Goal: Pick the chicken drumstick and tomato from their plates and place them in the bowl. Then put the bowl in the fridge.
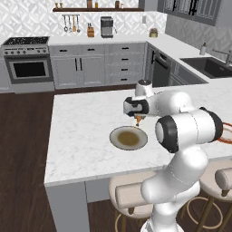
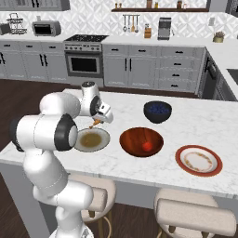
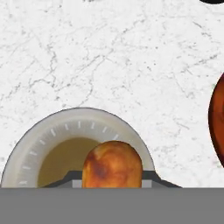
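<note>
My gripper [image 1: 138, 118] is shut on the chicken drumstick [image 1: 137, 120], an orange-tan piece held just above the olive-grey plate [image 1: 118, 136] on the island. In the hand view the drumstick [image 3: 112, 166] sits between my dark fingertips [image 3: 151, 177], over the plate's [image 3: 35, 144] right part. From the right, the drumstick [image 2: 95, 123] hangs over the plate [image 2: 103, 139]. The reddish-brown wooden bowl [image 2: 135, 137] stands just right of that plate, with the red tomato [image 2: 147, 146] inside it. The white, red-rimmed plate [image 2: 198, 160] lies further right, bare. The fridge is out of view.
A dark blue bowl [image 2: 157, 111] stands behind the wooden bowl. Padded stools [image 2: 190, 214] line the island's near edge. The sink [image 1: 210, 65] is in the counter at the back right, and the oven [image 2: 83, 62] is against the far wall.
</note>
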{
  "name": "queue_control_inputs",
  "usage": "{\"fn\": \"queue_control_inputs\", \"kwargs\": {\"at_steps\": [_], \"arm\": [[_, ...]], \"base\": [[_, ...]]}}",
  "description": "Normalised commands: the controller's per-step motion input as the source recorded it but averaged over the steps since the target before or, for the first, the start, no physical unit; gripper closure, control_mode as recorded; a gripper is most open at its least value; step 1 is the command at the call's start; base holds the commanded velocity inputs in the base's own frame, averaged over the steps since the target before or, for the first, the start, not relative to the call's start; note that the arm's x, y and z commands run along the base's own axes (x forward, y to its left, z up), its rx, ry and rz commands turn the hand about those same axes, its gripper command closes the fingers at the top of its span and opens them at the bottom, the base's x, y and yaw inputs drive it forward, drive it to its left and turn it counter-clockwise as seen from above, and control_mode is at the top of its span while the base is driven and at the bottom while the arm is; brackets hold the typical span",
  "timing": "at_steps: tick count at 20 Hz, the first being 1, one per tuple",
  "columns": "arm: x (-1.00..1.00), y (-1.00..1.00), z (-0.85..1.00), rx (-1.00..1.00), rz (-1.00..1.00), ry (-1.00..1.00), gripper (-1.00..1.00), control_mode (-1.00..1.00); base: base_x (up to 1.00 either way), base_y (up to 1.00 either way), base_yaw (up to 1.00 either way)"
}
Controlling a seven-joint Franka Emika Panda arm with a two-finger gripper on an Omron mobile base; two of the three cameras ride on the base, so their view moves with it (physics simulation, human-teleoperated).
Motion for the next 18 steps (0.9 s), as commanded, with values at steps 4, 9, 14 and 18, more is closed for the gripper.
{"fn": "queue_control_inputs", "kwargs": {"at_steps": [4, 9, 14, 18], "arm": [[-0.11, -0.83, 0.76, 0.02, -0.06, 0.02, 1.0, -1.0], [-0.64, -0.93, 0.17, 0.04, -0.09, 0.01, 1.0, -1.0], [-0.93, -0.87, 0.0, 0.06, -0.11, 0.0, 1.0, -1.0], [-0.47, -0.76, 0.0, 0.06, -0.03, 0.0, 1.0, -1.0]], "base": [[0.0, 0.0, 0.0], [0.0, 0.0, 0.0], [0.0, 0.0, 0.0], [0.0, 0.0, 0.0]]}}
